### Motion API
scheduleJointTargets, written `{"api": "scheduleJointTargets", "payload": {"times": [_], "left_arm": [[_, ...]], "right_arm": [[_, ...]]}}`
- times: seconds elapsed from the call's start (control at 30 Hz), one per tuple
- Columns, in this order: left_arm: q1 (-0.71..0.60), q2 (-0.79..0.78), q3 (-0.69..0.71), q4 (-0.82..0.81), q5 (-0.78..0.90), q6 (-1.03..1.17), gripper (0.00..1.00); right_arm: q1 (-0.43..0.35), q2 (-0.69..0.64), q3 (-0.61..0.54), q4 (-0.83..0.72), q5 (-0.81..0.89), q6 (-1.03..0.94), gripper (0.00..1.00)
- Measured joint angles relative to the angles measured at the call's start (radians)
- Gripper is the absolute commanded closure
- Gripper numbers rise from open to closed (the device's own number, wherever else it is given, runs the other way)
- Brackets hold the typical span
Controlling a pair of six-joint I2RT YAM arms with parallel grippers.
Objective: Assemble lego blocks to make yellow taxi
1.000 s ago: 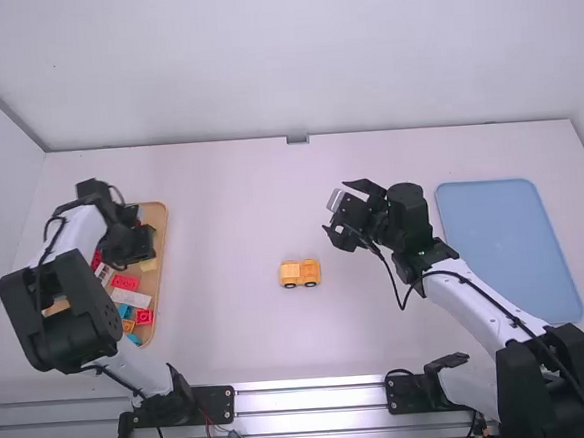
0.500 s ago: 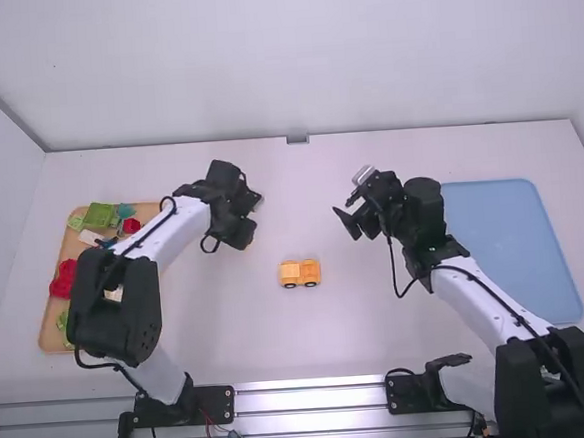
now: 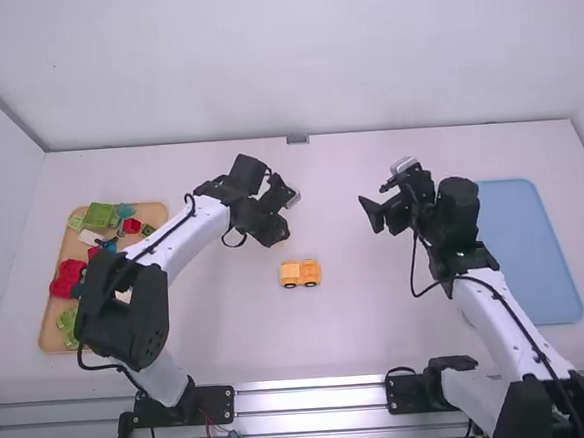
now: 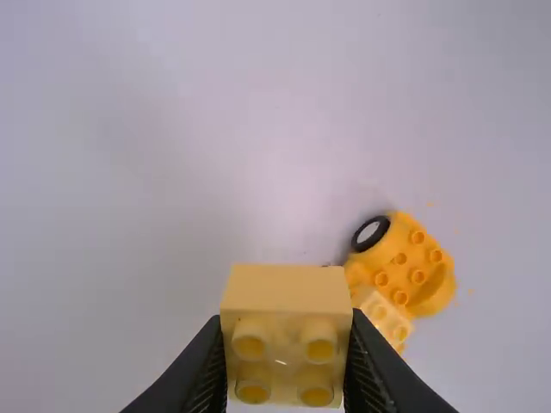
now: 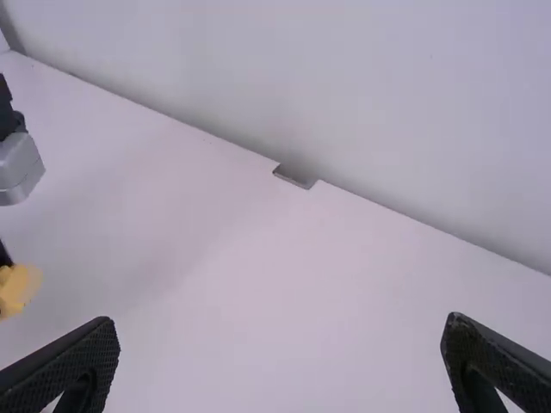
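Yellow block [image 4: 286, 288] fills my left gripper [image 3: 276, 235], jaws snug against it. My right gripper [image 3: 372, 194] gapes wide, jaws empty.

From here I see a robotics lab: white wall [image 3: 291, 59] beyond my left hand [image 3: 284, 218], mounted arm bases [image 3: 174, 396] and a metal rail [image 3: 310, 398] behind it.

Bright, diffuse light washes the white table [image 3: 360, 325] before us, glinting off the metal rail [image 3: 310, 399] at six o'clock; soft shadow dims the left wrist view.
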Motion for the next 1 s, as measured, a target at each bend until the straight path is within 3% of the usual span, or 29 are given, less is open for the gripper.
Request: {"api": "scheduleJointTargets", "payload": {"times": [0.23,0.4,0.63,0.77,1.0], "left_arm": [[-0.049,0.043,0.06,-0.035,0.043,0.075,0.98],[-0.202,0.153,0.187,-0.103,0.027,0.188,0.99],[-0.362,0.269,0.263,-0.078,-0.08,0.269,0.99],[-0.407,0.381,0.348,-0.132,-0.152,0.286,0.99],[-0.424,0.537,0.514,-0.269,-0.225,0.297,0.99]], "right_arm": [[-0.104,-0.203,0.0,-0.188,-0.003,0.011,0.01],[-0.163,-0.375,0.0,-0.336,-0.004,0.027,0.01],[-0.243,-0.544,0.0,-0.487,-0.001,0.034,0.01],[-0.28,-0.641,0.0,-0.523,-0.003,0.036,0.01],[-0.291,-0.69,-0.019,-0.465,-0.007,0.036,0.01]]}}
